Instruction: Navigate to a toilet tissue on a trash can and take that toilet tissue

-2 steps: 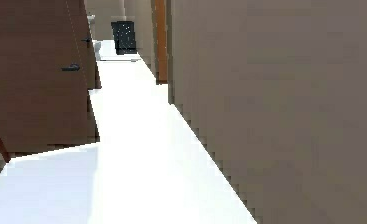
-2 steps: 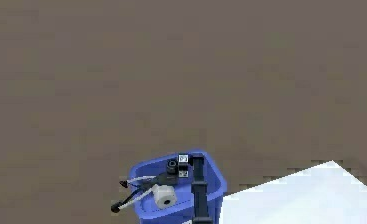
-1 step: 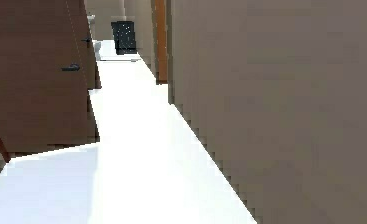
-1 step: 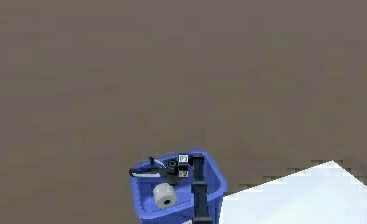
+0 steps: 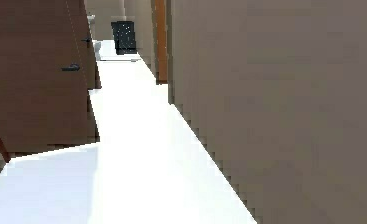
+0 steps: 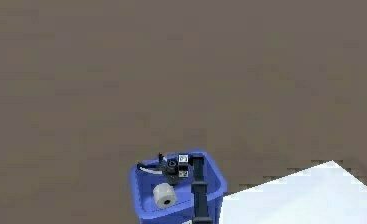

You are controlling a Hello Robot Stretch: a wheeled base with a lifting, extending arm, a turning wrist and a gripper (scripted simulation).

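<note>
Now I judge the approach done and the grasp in hand: the arm (image 6: 199,205) reaches across the blue trash can (image 6: 217,183). The toilet tissue (image 6: 166,195), a white roll lying with its core showing, rests inside the trash can. The gripper (image 6: 158,168) hangs by it. I cannot tell how the fingers stand or whether they hold anything. Next, I need a sure hold, then a lift clear of the trash can.

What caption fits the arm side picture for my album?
Robot arm at a blue trash can with a white toilet tissue roll, against a brown wall.
</note>
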